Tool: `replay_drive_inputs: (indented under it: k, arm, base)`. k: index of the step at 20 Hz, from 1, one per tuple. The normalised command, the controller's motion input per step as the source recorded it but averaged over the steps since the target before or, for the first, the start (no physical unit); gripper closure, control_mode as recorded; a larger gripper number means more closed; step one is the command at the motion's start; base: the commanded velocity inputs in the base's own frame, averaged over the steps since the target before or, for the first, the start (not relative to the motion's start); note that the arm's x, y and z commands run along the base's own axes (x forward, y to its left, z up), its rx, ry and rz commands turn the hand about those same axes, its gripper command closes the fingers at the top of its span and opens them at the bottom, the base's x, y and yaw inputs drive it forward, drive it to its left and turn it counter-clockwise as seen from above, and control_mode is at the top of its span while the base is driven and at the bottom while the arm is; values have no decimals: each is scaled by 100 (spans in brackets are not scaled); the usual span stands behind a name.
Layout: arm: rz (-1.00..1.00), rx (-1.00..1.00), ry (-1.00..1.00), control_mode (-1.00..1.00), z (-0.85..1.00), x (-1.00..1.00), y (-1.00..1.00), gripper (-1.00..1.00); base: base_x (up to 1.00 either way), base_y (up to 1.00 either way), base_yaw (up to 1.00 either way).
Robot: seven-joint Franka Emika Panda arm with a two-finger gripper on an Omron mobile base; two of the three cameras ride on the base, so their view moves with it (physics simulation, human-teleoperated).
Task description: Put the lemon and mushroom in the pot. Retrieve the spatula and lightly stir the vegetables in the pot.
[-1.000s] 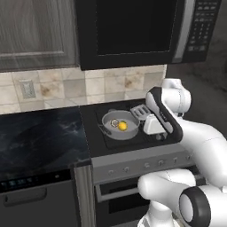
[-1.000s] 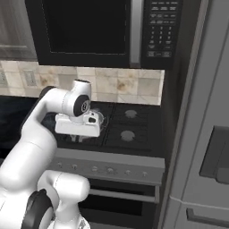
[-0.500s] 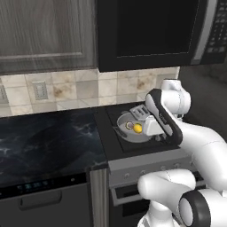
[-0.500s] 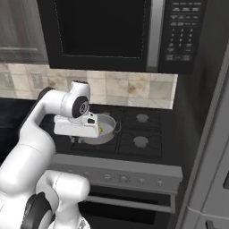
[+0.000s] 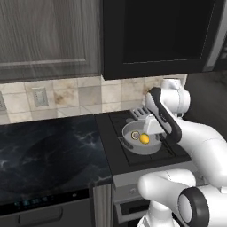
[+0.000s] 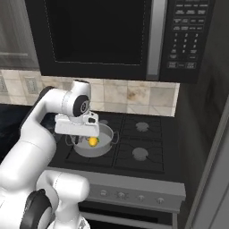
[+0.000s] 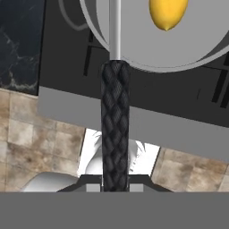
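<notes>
The grey pot point(image 5: 127, 142) stands on the front left burner of the stove, with the yellow lemon point(image 5: 144, 138) lying inside it. My gripper point(image 5: 147, 129) hangs just over the pot's back right rim. In the hand view my gripper point(image 7: 115, 188) is shut on the spatula point(image 7: 115, 120). Its dark woven handle runs up from the fingers, and a thin grey shaft crosses the pot point(image 7: 197, 40) rim beside the lemon point(image 7: 167, 13). The spatula's head is out of that frame. From the right, the gripper point(image 6: 87, 134) covers part of the pot point(image 6: 106, 150) but not the lemon point(image 6: 93, 142). In the left view the mushroom shows in the pot, left of the lemon.
The black stove point(image 6: 143, 154) has bare burners to the right of the pot. A dark marble counter point(image 5: 48, 150) lies to its left. A microwave point(image 6: 112, 36) hangs low above the stove, and the tiled wall point(image 5: 80, 95) stands close behind.
Both base views have shifted, so the camera has moved and the stove stands further right and lower. My gripper stays shut on the spatula over the pot, and the lemon stays inside.
</notes>
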Motion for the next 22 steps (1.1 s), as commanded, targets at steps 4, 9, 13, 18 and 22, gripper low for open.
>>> replay_drive_inputs:
  k: [4,9,13,18,22]
  arm:
    - [0,0,0,100,0,0,0,100]
    - [0,0,0,100,0,0,0,100]
    - [0,0,0,100,0,0,0,100]
    - [0,0,7,-100,1,0,0,100]
    - [3,-13,58,-100,31,33,3,100]
  base:
    - [40,0,0]
    - [0,0,0]
    - [0,0,0]
    - [0,0,0]
    - [0,0,0]
